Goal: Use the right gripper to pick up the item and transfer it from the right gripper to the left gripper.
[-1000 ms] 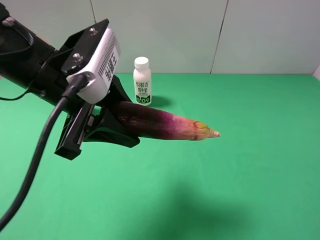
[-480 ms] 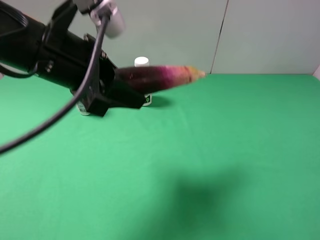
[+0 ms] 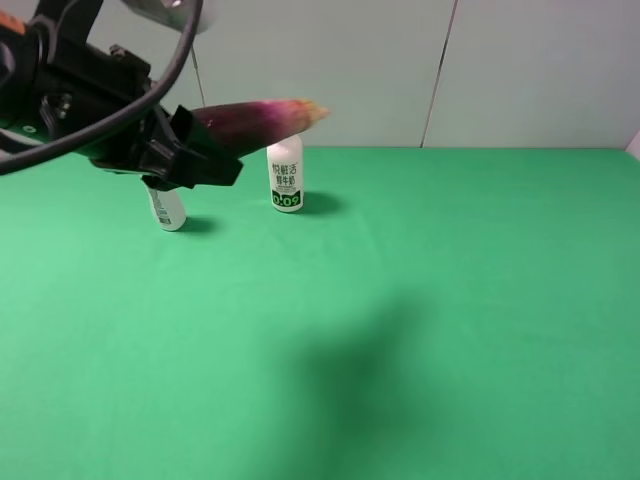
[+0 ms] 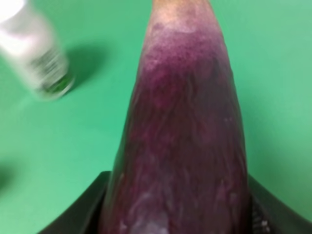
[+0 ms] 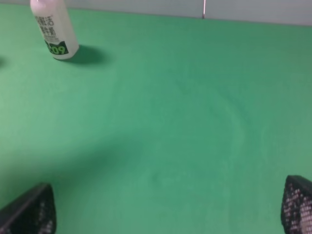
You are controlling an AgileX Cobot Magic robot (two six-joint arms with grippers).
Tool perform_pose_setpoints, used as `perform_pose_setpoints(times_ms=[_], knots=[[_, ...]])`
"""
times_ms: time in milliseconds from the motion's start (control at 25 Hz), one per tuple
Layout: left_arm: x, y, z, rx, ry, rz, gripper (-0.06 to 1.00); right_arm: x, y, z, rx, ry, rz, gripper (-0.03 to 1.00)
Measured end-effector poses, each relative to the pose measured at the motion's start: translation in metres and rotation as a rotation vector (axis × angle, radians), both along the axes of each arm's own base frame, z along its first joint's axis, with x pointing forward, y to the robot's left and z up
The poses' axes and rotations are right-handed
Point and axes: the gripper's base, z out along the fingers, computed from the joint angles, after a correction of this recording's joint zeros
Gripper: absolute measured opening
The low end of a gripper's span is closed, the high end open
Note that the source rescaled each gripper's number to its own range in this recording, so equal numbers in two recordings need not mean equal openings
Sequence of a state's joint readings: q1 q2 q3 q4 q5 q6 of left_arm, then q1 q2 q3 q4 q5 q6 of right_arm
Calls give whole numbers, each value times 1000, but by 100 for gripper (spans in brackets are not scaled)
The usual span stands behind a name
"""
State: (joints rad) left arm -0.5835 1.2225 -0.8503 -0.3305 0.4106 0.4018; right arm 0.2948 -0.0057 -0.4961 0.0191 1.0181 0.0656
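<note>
The item (image 3: pixel 255 121), a slim purple toy eggplant fading to pink with a tan tip, hangs high at the upper left of the exterior high view, pointing right. My left gripper (image 3: pixel 195 150) is shut on its dark end. In the left wrist view the item (image 4: pixel 183 141) fills the middle, with black fingers (image 4: pixel 80 212) on both sides. My right gripper (image 5: pixel 168 207) does not show in the exterior high view; in the right wrist view its two fingertips (image 5: pixel 29 212) stand far apart over bare green cloth, open and empty.
A white bottle (image 3: pixel 285 176) with a green label stands at the back of the green table (image 3: pixel 450 300), also seen as the bottle (image 5: pixel 52 29) in the right wrist view. A second white bottle (image 3: pixel 166 208) stands under the left arm. A pale wall runs behind.
The left arm has swung back and to the left, carrying the item high from over the middle of the table to the back left. The second bottle has come into sight.
</note>
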Motion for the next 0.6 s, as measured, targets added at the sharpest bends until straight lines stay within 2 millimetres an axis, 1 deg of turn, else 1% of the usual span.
perform_pose_setpoints(times_ms=[240, 320, 440, 600], knots=[[1, 22, -23, 117, 50, 230, 0, 0, 0, 0, 0, 0, 0, 100], [0, 27, -31, 127, 59, 292, 0, 0, 0, 0, 0, 0, 0, 100], [-1, 31, -44, 124, 45, 332, 0, 0, 0, 0, 0, 0, 0, 100], [-8, 35, -65, 97, 26, 323, 0, 0, 0, 0, 0, 0, 0, 100]])
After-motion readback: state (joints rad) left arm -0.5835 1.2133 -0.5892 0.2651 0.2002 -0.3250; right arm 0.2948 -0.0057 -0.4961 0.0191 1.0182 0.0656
